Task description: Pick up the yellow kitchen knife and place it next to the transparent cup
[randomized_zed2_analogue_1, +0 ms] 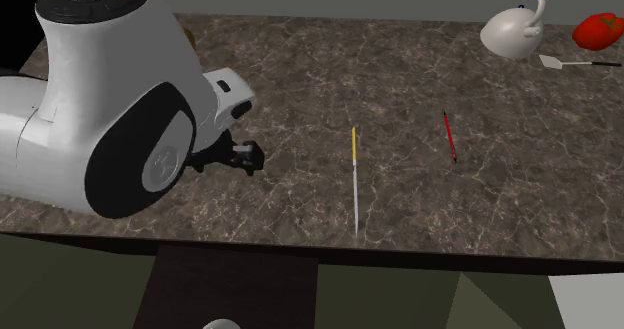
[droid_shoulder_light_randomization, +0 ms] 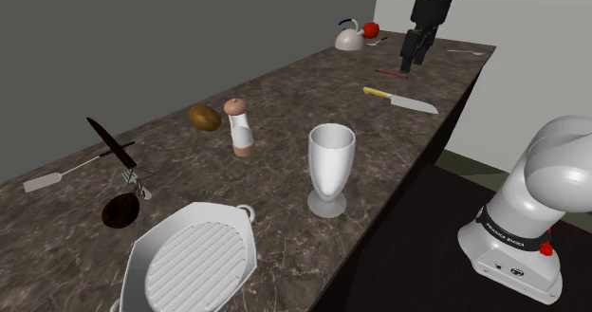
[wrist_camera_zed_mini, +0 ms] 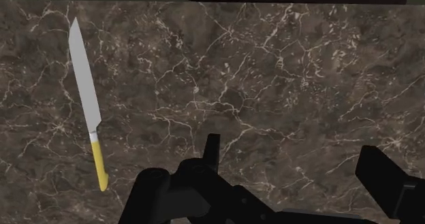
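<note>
Yellow-handled, grey-bladed knife [wrist_camera_zed_mini: 89, 117] lies flat near the empty, wide-spread gripper [wrist_camera_zed_mini: 296, 171]

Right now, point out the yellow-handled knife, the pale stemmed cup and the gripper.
yellow-handled knife [wrist_camera_zed_mini: 88, 103]: wrist view, middle of the blade.
pale stemmed cup [droid_shoulder_light_randomization: 331, 163]: shoulder view, on its bowl.
gripper [wrist_camera_zed_mini: 291, 148]: wrist view, midway between its open fingertips.
</note>
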